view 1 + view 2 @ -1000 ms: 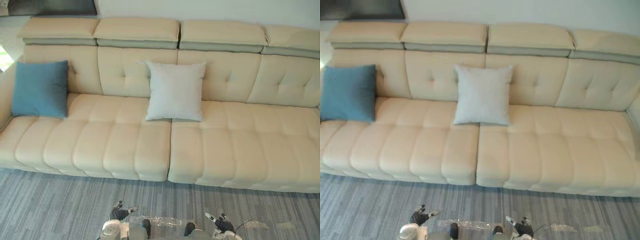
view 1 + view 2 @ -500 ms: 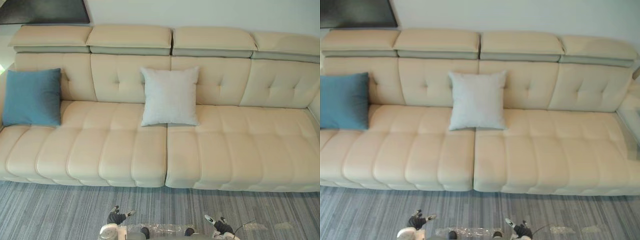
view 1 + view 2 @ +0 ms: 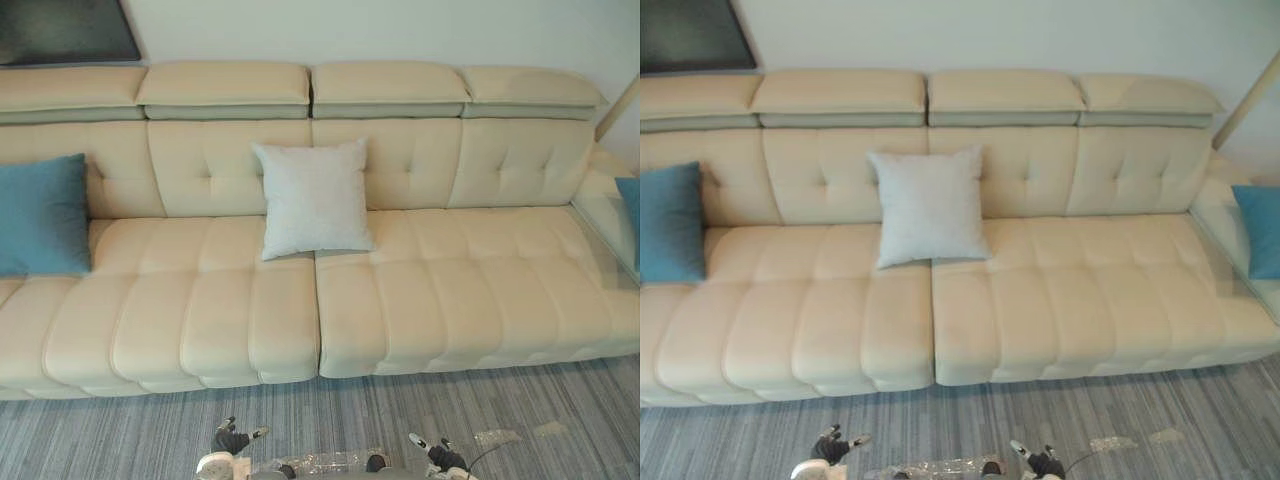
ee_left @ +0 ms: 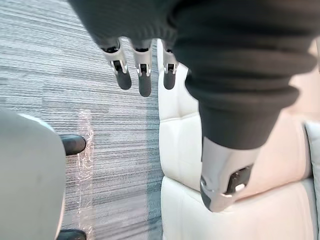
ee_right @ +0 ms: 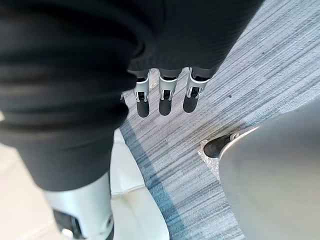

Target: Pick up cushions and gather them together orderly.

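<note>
sofa [image 3: 420, 300] on carpet [image 3: 110, 440], back to wall [image 3: 350, 30] | left cushion [image 3: 40, 215] on seat at left end, leaning on backrest | middle cushion [image 3: 313, 198] against backrest above seat seam | right cushion [image 3: 1260, 230] at right end, well apart | left hand [image 4: 144, 75], right hand [image 5: 165, 97] over carpet before sofa

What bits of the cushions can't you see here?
Left blue cushion: its outer side is cut off by the left edge of both eye views.
Right blue cushion: partly cut off by the right edge of both eye views.
White cushion: its back is hidden against the sofa.
</note>
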